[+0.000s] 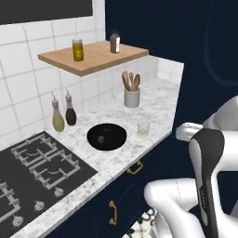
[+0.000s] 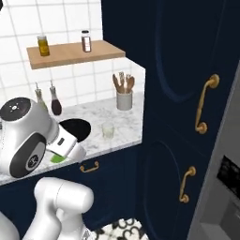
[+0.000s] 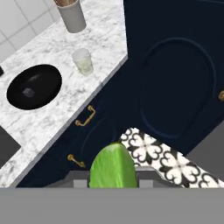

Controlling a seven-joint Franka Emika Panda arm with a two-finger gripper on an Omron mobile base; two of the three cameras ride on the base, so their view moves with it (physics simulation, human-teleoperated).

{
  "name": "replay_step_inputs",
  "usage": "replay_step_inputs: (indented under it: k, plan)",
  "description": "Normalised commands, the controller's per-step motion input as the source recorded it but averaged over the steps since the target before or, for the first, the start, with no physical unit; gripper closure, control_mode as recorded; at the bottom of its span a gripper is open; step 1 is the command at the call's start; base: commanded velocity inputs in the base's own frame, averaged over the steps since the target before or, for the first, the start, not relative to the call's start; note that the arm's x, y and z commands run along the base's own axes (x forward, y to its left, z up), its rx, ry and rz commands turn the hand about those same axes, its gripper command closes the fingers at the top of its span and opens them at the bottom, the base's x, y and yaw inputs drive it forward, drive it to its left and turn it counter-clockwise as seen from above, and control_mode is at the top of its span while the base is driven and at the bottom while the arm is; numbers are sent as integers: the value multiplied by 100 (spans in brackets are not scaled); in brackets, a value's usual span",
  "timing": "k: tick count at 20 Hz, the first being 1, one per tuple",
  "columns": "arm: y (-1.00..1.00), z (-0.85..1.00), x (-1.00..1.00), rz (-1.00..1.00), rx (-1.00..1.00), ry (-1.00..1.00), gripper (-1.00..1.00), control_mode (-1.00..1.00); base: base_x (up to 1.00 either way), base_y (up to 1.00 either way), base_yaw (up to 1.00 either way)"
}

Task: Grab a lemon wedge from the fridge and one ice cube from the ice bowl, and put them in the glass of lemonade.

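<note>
My gripper [image 3: 113, 183] is shut on the lemon wedge [image 3: 112, 167], a bright yellow-green piece that rises between the fingertips in the hand view. The wedge [image 2: 57, 158] also peeks out green under the white hand in the right base view. I hang out over the patterned floor, in front of the navy cabinets and off the counter's edge. The glass of lemonade [image 1: 143, 128] [image 3: 82, 61] stands near the counter's front corner. Left of it sits the black ice bowl [image 1: 106, 136] [image 3: 34, 86] with a pale ice cube [image 3: 28, 92] inside. The grey fridge [image 2: 220, 178] stands at the right.
A white cup of wooden utensils [image 1: 132, 96] stands behind the glass. Two bottles [image 1: 64, 113] are by the tiled wall, and a wooden shelf [image 1: 93, 56] with jars hangs above. The black cooktop [image 1: 37, 172] lies to the left. Tall navy cabinets [image 2: 183, 93] with brass handles separate counter and fridge.
</note>
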Motion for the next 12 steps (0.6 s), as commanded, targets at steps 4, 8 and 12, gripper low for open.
replay_step_inputs:
  k: [4, 8, 12]
  plan:
    - [0, 0, 0, 0, 0, 0, 100, 100, 71, 19, 8]
    - [0, 0, 0, 0, 0, 0, 100, 100, 84, 2, -2]
    - [0, 0, 0, 0, 0, 0, 100, 100, 40, -78, -8]
